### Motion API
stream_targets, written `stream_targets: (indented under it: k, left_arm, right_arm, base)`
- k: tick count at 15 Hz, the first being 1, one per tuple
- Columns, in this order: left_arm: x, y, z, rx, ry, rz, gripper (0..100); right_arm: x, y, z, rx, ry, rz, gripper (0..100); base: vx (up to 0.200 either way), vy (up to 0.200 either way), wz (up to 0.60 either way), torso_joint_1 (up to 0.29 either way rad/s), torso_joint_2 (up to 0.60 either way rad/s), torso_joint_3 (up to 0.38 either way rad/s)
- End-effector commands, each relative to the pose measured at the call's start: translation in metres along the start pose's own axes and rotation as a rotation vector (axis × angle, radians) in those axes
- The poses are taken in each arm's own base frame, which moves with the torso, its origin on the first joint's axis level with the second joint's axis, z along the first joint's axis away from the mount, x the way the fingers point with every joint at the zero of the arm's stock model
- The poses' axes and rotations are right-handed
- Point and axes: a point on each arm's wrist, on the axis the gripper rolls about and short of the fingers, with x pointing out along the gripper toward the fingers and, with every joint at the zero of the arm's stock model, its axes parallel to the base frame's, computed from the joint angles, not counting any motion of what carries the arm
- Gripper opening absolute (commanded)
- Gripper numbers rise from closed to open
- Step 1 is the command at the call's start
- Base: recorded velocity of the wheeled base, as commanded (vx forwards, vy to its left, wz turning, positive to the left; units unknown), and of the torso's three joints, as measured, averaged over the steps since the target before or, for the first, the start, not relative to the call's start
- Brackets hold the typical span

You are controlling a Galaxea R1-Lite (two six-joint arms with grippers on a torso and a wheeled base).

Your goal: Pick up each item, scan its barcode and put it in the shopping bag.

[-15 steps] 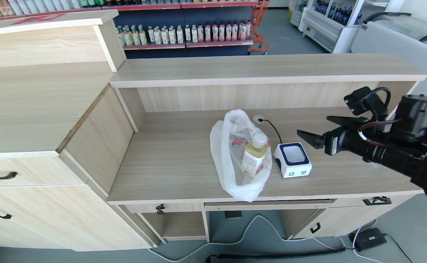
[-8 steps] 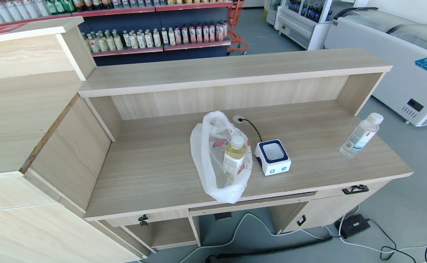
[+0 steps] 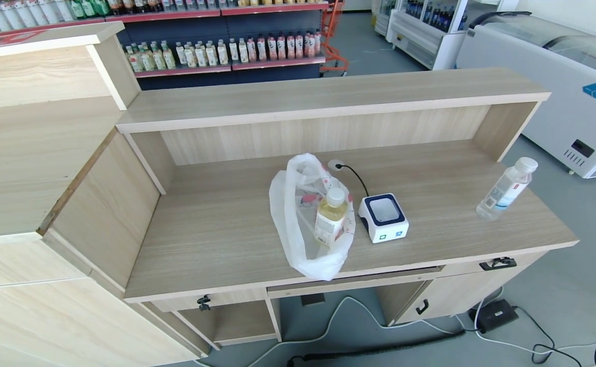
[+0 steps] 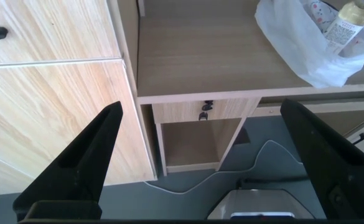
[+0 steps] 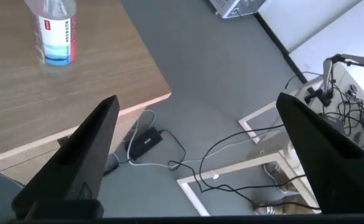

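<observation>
A white shopping bag [image 3: 298, 224] lies on the wooden counter [image 3: 226, 229] with a yellow-drink bottle [image 3: 331, 216] standing in its mouth. Just right of it sits the white barcode scanner [image 3: 383, 217]. A clear water bottle [image 3: 507, 188] stands at the counter's right end. My left gripper [image 4: 203, 168] is open, high in front of the counter's left part, with the bag [image 4: 300, 37] and bottle [image 4: 350, 22] far off. My right gripper [image 5: 200, 158] is open over the floor beyond the counter's right end, apart from the water bottle [image 5: 56, 31].
A raised back shelf [image 3: 328, 97] runs behind the counter, and a taller cabinet [image 3: 32, 153] stands on the left. Cables [image 5: 169, 155] and a power box [image 3: 494, 315] lie on the floor under the right end. A chest freezer [image 3: 558, 76] stands at the right.
The head camera has shifted. My right arm, stretched over the counter's right part a second ago, has pulled back out of the head view, uncovering the water bottle.
</observation>
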Motion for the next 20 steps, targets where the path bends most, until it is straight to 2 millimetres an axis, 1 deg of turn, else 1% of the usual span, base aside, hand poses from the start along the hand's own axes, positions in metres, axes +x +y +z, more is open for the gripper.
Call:
stream_targets:
  k: [1, 2, 3, 4, 5, 6, 7, 10, 12, 16, 18, 20]
  left_arm:
    - [0.0, 0.0, 0.0, 0.0, -0.001, 0.0, 100]
    - [0.0, 0.0, 0.0, 0.0, -0.001, 0.0, 100]
    - [0.0, 0.0, 0.0, 0.0, -0.001, 0.0, 100]
    - [0.0, 0.0, 0.0, 0.0, -0.001, 0.0, 100]
    - [0.0, 0.0, 0.0, 0.0, -0.001, 0.0, 100]
    - [0.0, 0.0, 0.0, 0.0, -0.001, 0.0, 100]
    - [0.0, 0.0, 0.001, 0.0, -0.002, 0.0, 100]
    - [0.0, 0.0, 0.0, 0.0, -0.001, 0.0, 100]
    - [0.0, 0.0, 0.0, 0.0, -0.001, 0.0, 100]
    - [0.0, 0.0, 0.0, 0.0, -0.001, 0.0, 100]
    - [0.0, 0.0, 0.0, 0.0, -0.001, 0.0, 100]
    - [0.0, 0.0, 0.0, 0.0, -0.001, 0.0, 100]
  right_arm:
    - [0.065, 0.015, -0.042, -0.007, 0.106, 0.033, 100]
    - [0.087, 0.017, -0.048, 0.019, 0.085, 0.048, 100]
    - [0.101, 0.02, -0.051, 0.068, 0.06, 0.098, 100]
    - [0.127, 0.026, -0.054, 0.14, -0.004, 0.244, 100]
    - [0.139, 0.029, -0.058, 0.148, -0.022, 0.31, 100]
    - [0.146, 0.031, -0.062, 0.146, -0.022, 0.313, 100]
    - [0.158, 0.036, -0.07, 0.136, -0.023, 0.317, 100]
    - [0.174, 0.043, -0.077, 0.138, -0.052, 0.334, 100]
    - [0.177, 0.05, -0.079, 0.137, -0.073, 0.4, 100]
    - [0.182, 0.07, -0.065, 0.13, -0.127, 0.482, 100]
    - [0.193, 0.078, -0.054, 0.12, -0.167, 0.488, 100]
    - [0.202, 0.079, -0.05, 0.114, -0.162, 0.478, 100]
  base:
    - [0.0, 0.0, 0.0, 0.0, 0.0, 0.0]
    - [0.0, 0.0, 0.0, 0.0, 0.0, 0.0]
    - [0.0, 0.0, 0.0, 0.0, 0.0, 0.0]
    - [0.0, 0.0, 0.0, 0.0, 0.0, 0.0]
    - [0.0, 0.0, 0.0, 0.0, 0.0, 0.0]
    - [0.0, 0.0, 0.0, 0.0, 0.0, 0.0]
    - [0.0, 0.0, 0.0, 0.0, 0.0, 0.0]
    - [0.0, 0.0, 0.0, 0.0, 0.0, 0.0]
    - [0.0, 0.0, 0.0, 0.0, 0.0, 0.0]
    - [0.0, 0.0, 0.0, 0.0, 0.0, 0.0]
    - [0.0, 0.0, 0.0, 0.0, 0.0, 0.0]
    - [0.0, 0.0, 0.0, 0.0, 0.0, 0.0]
